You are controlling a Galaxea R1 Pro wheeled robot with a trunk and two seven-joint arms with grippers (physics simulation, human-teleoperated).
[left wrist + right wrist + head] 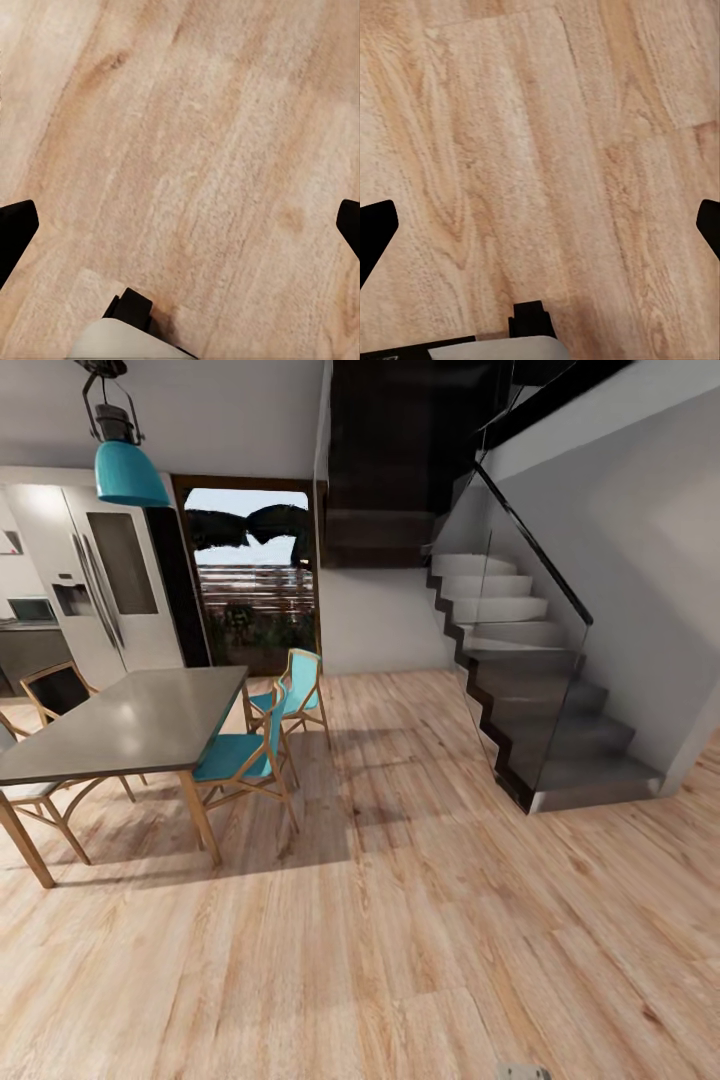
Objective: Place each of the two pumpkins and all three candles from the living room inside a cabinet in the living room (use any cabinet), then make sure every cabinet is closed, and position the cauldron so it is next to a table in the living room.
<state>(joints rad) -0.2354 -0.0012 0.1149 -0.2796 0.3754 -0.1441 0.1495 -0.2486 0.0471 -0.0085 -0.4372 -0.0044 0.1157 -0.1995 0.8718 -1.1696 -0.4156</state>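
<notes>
Robot in transit; none of the task's things can be placed from the present views, so no bearing from either claw to a pumpkin, candle, cabinet or cauldron can be recorded. Which arm is nearer: cannot be judged.

Head view: open wooden floor (430,920) ahead. Tall dining table (130,720) with grey top and wooden legs stands at far left; this is not the low coffee table of the task. Two teal chairs (250,745) sit along its near-right edge, a dark-backed chair (55,690) at its far side. Teal pendant lamp (125,465) hangs above. Refrigerator (95,575) behind the table, glazed doorway (255,575) beside it. Staircase (530,680) with glass balustrade rises at right.

Left wrist view: left claw (180,225) pointed down at bare floor boards; dark fingertips (15,229) sit at opposite margins, spread wide, nothing between them.

Right wrist view: right claw (540,225) likewise aimed at the floor, fingertips (375,229) wide apart, nothing held.

Judgement: search phase. Living room probably lies outside this field; base or head must turn before any reach can be planned.
</notes>
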